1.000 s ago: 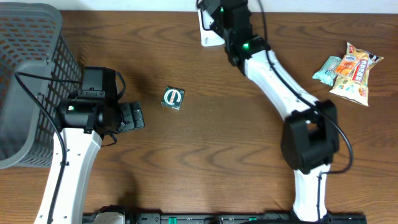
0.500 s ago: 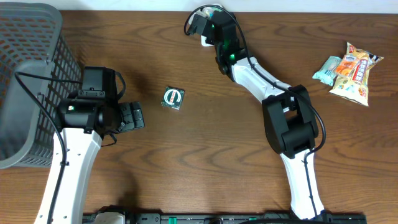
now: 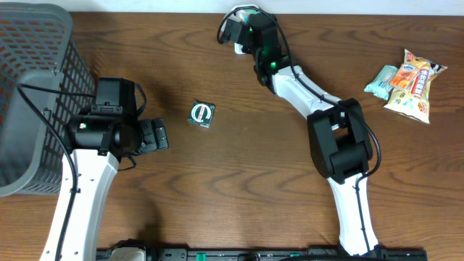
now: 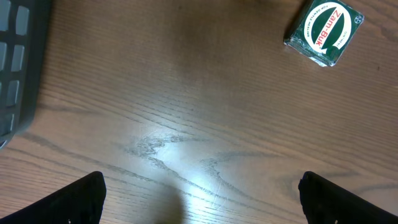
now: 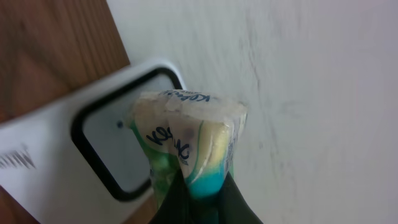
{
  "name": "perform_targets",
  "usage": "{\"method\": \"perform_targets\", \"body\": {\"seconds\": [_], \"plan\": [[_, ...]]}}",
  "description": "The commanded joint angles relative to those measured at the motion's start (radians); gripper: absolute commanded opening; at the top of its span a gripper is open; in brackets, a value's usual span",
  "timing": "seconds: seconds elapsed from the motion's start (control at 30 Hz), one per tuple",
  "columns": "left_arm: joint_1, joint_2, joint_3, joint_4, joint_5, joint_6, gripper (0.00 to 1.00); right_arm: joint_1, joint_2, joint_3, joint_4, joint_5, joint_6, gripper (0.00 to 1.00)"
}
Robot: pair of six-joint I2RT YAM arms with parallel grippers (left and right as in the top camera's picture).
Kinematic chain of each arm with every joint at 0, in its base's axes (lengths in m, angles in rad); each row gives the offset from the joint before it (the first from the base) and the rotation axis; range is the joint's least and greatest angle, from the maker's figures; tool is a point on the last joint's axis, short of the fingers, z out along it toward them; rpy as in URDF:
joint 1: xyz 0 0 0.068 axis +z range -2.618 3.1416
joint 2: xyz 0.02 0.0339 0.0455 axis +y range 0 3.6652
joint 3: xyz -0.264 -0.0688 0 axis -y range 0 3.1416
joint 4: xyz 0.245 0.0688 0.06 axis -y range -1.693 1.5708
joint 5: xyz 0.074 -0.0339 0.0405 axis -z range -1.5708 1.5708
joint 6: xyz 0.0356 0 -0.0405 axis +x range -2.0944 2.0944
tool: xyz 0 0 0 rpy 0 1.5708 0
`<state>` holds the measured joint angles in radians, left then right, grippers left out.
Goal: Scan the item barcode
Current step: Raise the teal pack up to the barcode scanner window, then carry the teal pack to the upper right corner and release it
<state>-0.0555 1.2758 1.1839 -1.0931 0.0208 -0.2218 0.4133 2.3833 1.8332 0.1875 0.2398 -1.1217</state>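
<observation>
Overhead view shows a small green tin (image 3: 201,114) lying flat on the brown table (image 3: 239,196). Everything else is told from this tin.

The left claw (image 3: 154,135) sits just to the left of the tin and a bit nearer the robot, well above the table. Its two fingers are spread as wide as they go and there is nothing between them. In the left wrist view the tin (image 4: 323,32) lies ahead of that claw and off to its right, not touching it. The words on its lid read Zam-Buk. A grey basket (image 3: 36,94) stands further left of the tin, past the left arm.

The right claw (image 3: 235,32) is past the tin, at the far edge of the table and a little to the right. In the right wrist view its fingers (image 5: 239,208) are pinched tight on a packet (image 5: 186,143) coloured green, yellow and blue. The packet stands up right in front of the dark-rimmed window of a white scanner (image 5: 56,168).

Far to the right of the tin lie an orange snack bag (image 3: 412,85) and a pale green bag (image 3: 381,78), side by side.
</observation>
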Motion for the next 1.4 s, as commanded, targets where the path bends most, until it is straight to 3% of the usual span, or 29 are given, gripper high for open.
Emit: {"method": "perform_targets", "body": {"seconds": [0.0, 0.33, 0.57, 1.0, 1.37], "plan": [[-0.003, 0.003, -0.005, -0.002, -0.006, -0.009, 0.98, -0.013, 0.007, 0.005, -0.004, 0.015, -0.065, 0.01], [-0.003, 0.003, -0.005, -0.002, -0.006, -0.009, 0.98, -0.006, 0.007, 0.005, -0.004, -0.003, -0.028, 0.01], [-0.003, 0.003, -0.005, -0.002, -0.005, -0.009, 0.98, -0.009, -0.003, 0.054, 0.077, 0.089, -0.001, 0.01], [-0.003, 0.003, -0.005, -0.002, -0.005, -0.009, 0.98, -0.011, 0.016, 0.134, -0.262, -0.056, 0.031, 0.01], [-0.003, 0.003, -0.005, -0.002, -0.006, -0.009, 0.98, -0.011, 0.01, 0.137, -0.14, 0.048, 0.067, 0.01]]}}
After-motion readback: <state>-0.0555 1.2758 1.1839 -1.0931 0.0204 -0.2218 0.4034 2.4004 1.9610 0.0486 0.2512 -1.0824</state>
